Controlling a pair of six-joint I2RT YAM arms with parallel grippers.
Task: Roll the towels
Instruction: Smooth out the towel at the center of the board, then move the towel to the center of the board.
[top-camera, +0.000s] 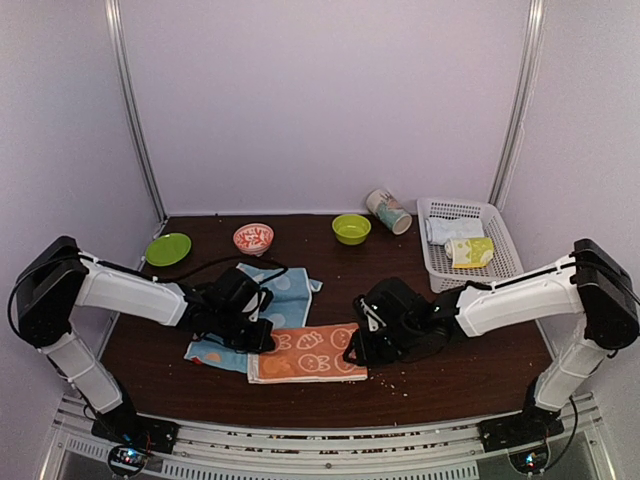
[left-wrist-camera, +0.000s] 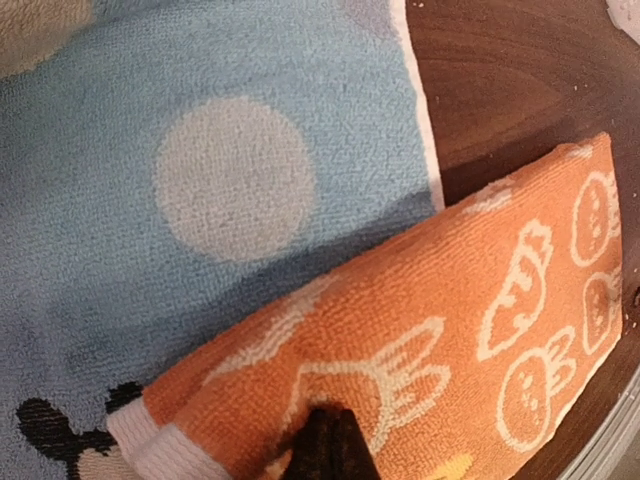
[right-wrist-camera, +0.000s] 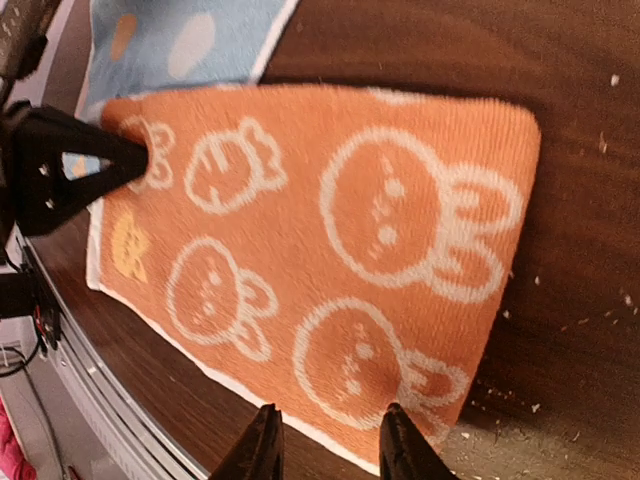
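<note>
The orange towel with white bunny faces (top-camera: 308, 353) lies flat near the table's front edge, its left end overlapping the light blue dotted towel (top-camera: 275, 297). In the left wrist view, my left gripper (left-wrist-camera: 330, 428) is shut, pressing on top of the orange towel (left-wrist-camera: 470, 290) beside the blue towel (left-wrist-camera: 200, 180). It also shows in the top view (top-camera: 262, 338) and the right wrist view (right-wrist-camera: 120, 165). My right gripper (right-wrist-camera: 328, 440) is open and empty just over the orange towel's (right-wrist-camera: 330, 230) right end; in the top view it sits at that end (top-camera: 358, 350).
At the back stand a green plate (top-camera: 168, 248), a red-white bowl (top-camera: 253, 238), a green bowl (top-camera: 351, 228) and a tipped cup (top-camera: 388, 211). A white basket (top-camera: 462, 207) at the right holds a pale roll (top-camera: 447, 229) and a yellow-green roll (top-camera: 470, 251).
</note>
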